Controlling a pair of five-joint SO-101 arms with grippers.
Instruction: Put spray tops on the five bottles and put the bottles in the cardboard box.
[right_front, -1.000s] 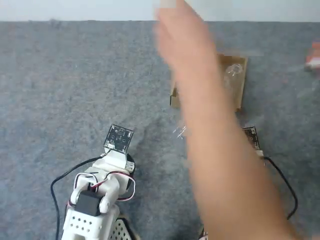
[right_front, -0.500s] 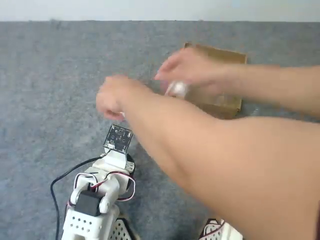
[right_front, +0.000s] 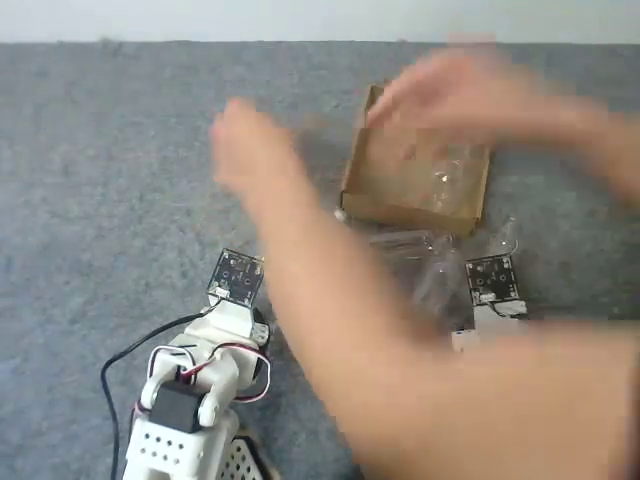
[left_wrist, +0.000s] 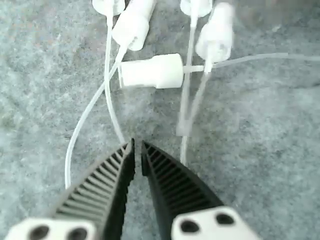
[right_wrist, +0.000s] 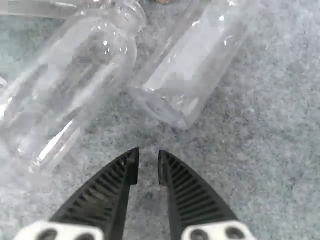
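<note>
By my reckoning the task has barely begun. My left end effector sits low over the table with its fingers all but together and nothing between them. Just ahead of its tips the spray tops lie loose in a small heap. One is lying crosswise nearest the tips, and others are beyond it. Their thin dip tubes trail back toward the end effector. None of the tops I can see is on a bottle.

My right end effector is likewise nearly closed on nothing. Two clear bottles lie on their sides just beyond its tips, one to either side of its line, and the second bottle has its closed base turned toward the tips. Neither one wears a top.

From above, the cardboard box stands farther out past the right end effector, with the bottles lying between the two. Something glints inside the box, but I cannot tell what it is. A person's hand is blurred over the box's far side, and I cannot tell whether it touches anything.

So I judge nothing finished. Every visible bottle has yet to be capped, and then each must go into the box. I can account for two of the five bottles; the others I cannot place.
</note>
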